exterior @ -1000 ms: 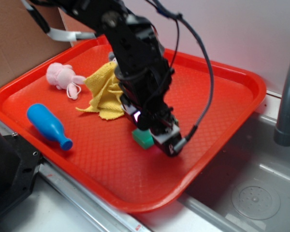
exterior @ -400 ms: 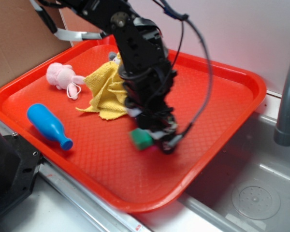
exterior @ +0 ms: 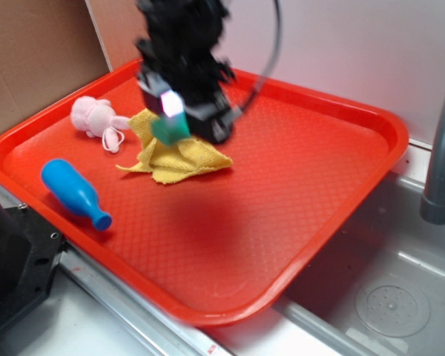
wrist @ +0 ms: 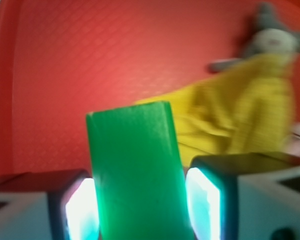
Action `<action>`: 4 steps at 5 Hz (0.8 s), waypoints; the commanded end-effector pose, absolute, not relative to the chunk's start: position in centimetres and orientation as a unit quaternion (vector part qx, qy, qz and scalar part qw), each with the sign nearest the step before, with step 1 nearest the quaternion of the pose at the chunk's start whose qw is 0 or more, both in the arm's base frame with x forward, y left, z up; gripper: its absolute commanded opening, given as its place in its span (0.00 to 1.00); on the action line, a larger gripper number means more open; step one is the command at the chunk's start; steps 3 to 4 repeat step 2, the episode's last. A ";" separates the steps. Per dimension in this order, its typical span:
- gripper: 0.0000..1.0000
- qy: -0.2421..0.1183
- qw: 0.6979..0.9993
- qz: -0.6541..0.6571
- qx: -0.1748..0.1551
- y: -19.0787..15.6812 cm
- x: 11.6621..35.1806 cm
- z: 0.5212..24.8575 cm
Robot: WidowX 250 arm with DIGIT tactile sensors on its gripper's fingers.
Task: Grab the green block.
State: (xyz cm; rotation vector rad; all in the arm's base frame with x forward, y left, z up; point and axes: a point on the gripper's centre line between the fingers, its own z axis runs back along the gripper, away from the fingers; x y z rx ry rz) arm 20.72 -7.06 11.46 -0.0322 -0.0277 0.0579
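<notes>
Claw (wrist: 140, 210)-held green block (wrist: 135, 170) (yellow cloth (exterior: 174, 152) beneath)

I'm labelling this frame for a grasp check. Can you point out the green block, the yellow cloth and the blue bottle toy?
green block (wrist: 135, 170): wrist view, front face.
yellow cloth (exterior: 179, 157): exterior view, middle fold.
blue bottle toy (exterior: 68, 187): exterior view, body.

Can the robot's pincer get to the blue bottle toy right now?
Probably not yet: the pincer is shut on the green block, held up over the yellow cloth. Nothing lies around the blue bottle toy, though.
</notes>
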 end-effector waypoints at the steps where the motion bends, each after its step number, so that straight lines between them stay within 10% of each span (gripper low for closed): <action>1: 0.00 -0.072 0.991 0.101 -0.047 -3.3 18.9 17.9; 4: 0.00 -0.066 0.992 0.105 -0.039 -3.4 18.5 17.6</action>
